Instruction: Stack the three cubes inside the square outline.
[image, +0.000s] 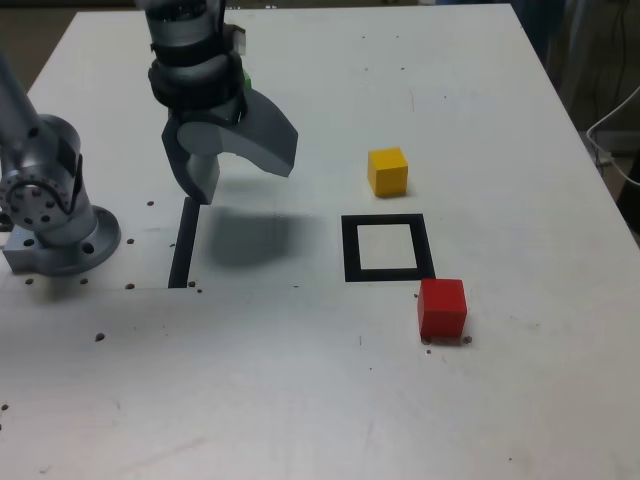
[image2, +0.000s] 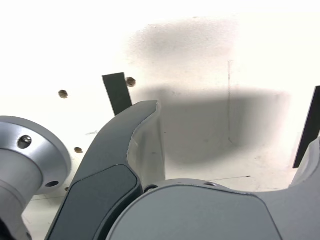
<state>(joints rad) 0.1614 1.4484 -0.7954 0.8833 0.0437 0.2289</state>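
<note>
Exterior view: The gripper (image: 248, 182) hangs above the white table (image: 250, 400), its jaws spread and nothing between them. Its shadow falls on the surface between the black strip (image: 184, 245) and the square outline (image: 351, 250). The white centre of the outline holds no cube. The yellow cube (image: 387, 173) stands beyond the outline, apart from it. The red cube (image: 442, 309) sits at the outline's near corner on the exterior view's right; whether the two touch cannot be determined. Of the green cube (image: 247, 79), only a sliver shows beside the gripper's wrist; the remainder is hidden, and its exact position cannot be read. The arm base (image: 65, 245) stands at the exterior view's left, near the strip.

Wrist view: The spread is confirmed, with a wide gap between the fingers and bare, shadowed table seen through it. One finger overlaps the end of a strip section, an overlap that the exterior view does not present this way. Part of the arm base shows, along with several small holes in the table. A dark band (image2: 308, 127) is cut by the picture's edge; its identity cannot be confirmed. All three cubes are visible only in the exterior view, the green one partially.
</note>
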